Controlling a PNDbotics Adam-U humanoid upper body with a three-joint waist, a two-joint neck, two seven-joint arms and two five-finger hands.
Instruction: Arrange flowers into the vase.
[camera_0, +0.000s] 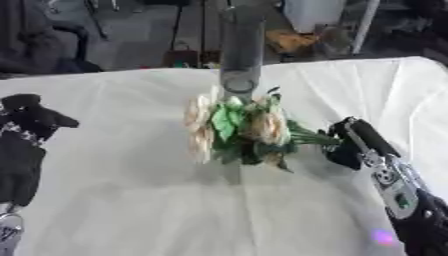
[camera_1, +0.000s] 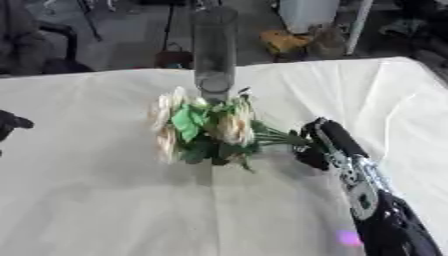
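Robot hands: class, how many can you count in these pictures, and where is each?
2. The left robot hand is raised at the left edge above the white cloth. The right robot hand is at the right, closed on the stems of the flower bouquet before the glass vase.

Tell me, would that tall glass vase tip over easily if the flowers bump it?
Probably, yes. The vase is tall and narrow on a small base, so a knock near its top could topple it. It looks clear and empty, so likely light for its height and breakable. The bouquet, held by its stems in the right hand, lies right against its foot.
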